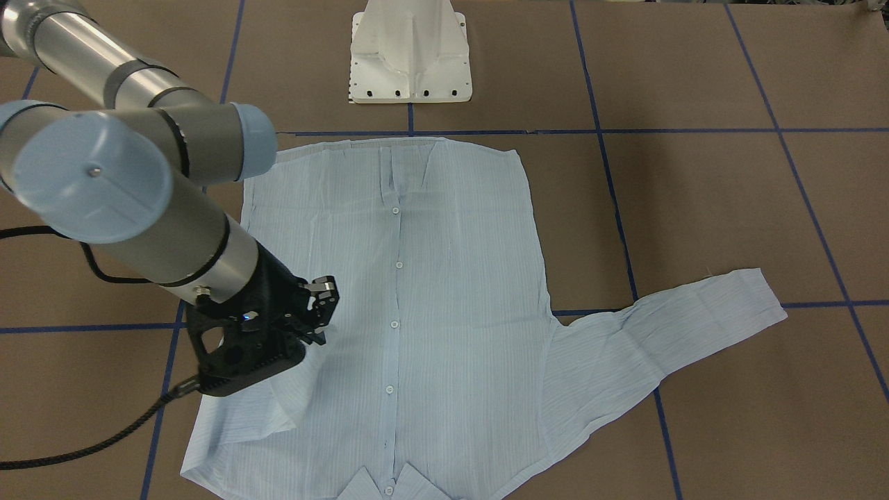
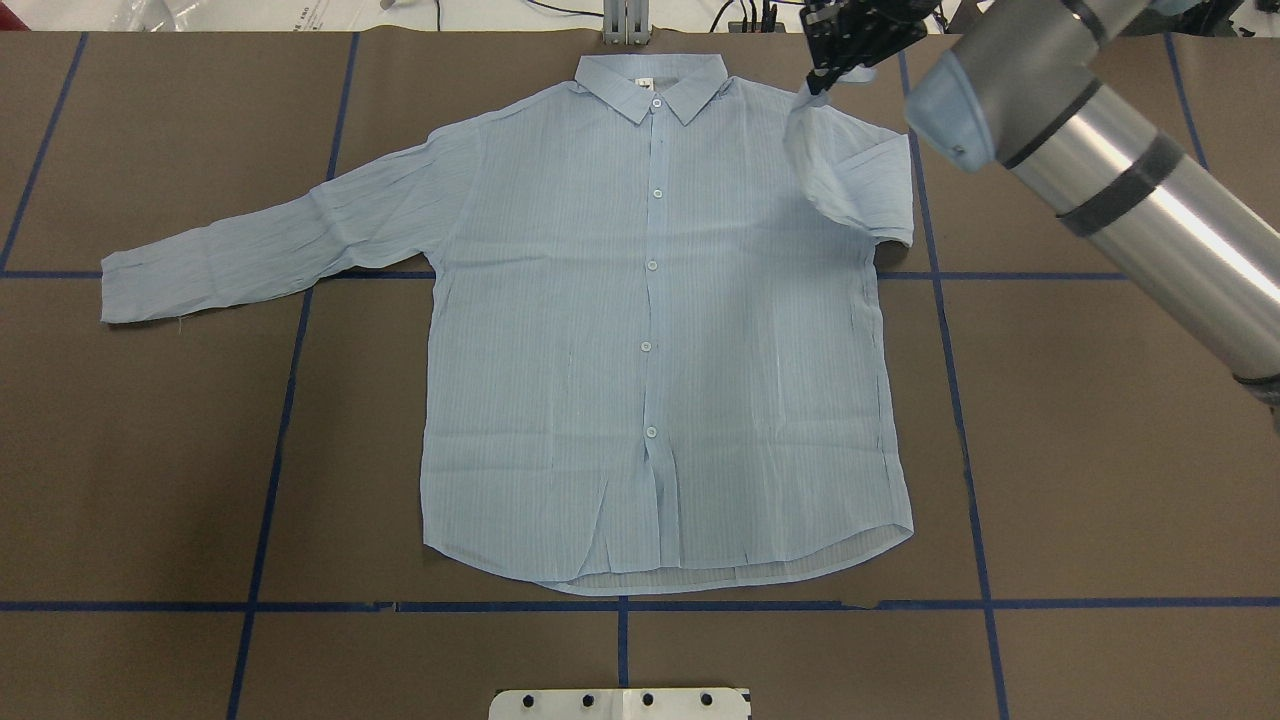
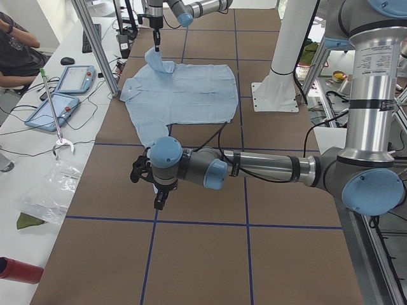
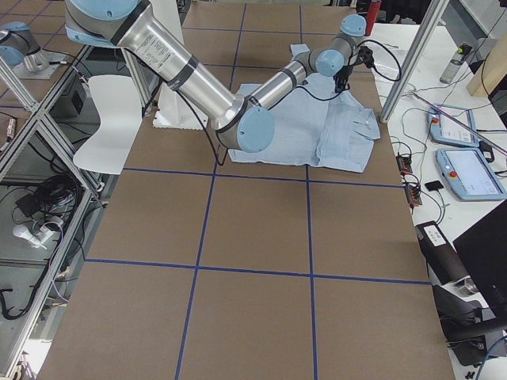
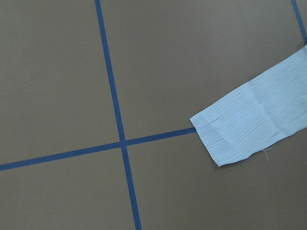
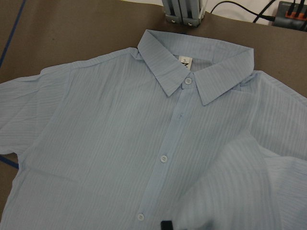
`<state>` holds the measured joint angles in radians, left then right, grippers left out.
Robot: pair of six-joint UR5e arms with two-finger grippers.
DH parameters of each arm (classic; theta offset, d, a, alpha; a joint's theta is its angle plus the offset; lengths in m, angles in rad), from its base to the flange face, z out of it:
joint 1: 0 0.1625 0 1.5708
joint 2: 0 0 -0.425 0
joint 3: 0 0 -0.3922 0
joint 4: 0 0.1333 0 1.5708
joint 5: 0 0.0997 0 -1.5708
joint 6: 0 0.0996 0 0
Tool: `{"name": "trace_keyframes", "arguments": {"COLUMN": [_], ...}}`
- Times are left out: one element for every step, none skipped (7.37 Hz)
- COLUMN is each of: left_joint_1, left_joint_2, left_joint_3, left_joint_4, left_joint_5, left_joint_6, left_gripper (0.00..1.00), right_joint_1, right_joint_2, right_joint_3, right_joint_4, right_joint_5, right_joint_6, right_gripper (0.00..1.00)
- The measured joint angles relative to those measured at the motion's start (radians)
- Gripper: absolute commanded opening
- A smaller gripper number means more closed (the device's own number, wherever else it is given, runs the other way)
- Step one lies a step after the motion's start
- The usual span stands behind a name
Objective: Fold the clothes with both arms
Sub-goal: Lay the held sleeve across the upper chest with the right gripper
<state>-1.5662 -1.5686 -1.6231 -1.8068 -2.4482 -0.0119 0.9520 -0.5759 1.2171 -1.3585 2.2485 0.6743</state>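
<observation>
The pale blue striped shirt [image 2: 650, 350] lies flat and buttoned on the brown table, collar [image 6: 192, 72] at the far edge. One sleeve [image 2: 260, 240] stretches out flat to the robot's left; its cuff [image 5: 249, 124] shows in the left wrist view. My right gripper [image 2: 822, 72] is near the collar, shut on the other sleeve [image 2: 840, 170], which is lifted and doubled back over the shoulder. In the front-facing view this gripper [image 1: 321, 312] hovers over the shirt's side. My left gripper [image 3: 159, 202] points down above the table near the flat sleeve's cuff; I cannot tell whether it is open or shut.
The white pedestal base [image 2: 620, 703] stands at the near edge, and blue tape lines [image 2: 620, 606] grid the table. A metal post [image 2: 625, 20] rises just beyond the collar. A side bench holds tablets [image 3: 76, 79], cables and a seated person [image 3: 16, 47].
</observation>
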Motion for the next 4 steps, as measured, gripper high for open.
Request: {"name": "trace_keyframes", "arguments": {"left_joint_1": [0.000,0.000,0.000,0.000], "left_joint_2": [0.000,-0.001,-0.001,-0.001], "left_joint_3": [0.020,0.032,0.044,0.049], "left_joint_4": [-0.022,-0.032,-0.038,-0.042], "left_joint_5": [0.000,0.000,0.000,0.000], "left_joint_6": [-0.002,-0.002,0.001,0.002], "left_gripper": [1.00,1.00,1.00,1.00], "right_joint_1": [-0.044,-0.085,-0.118,-0.150], "right_joint_2": [0.039,0.057,0.070,0.076], "right_joint_3": [-0.051,-0.080,-0.108,-0.144], "right_joint_4": [0.030,0.047,0.065,0.098], "right_joint_5": [-0.059,-0.115,-0.156,-0.193], "right_joint_6": [0.009,0.013,0.015,0.016], "right_gripper": [0.00,0.00,0.00,0.07]}}
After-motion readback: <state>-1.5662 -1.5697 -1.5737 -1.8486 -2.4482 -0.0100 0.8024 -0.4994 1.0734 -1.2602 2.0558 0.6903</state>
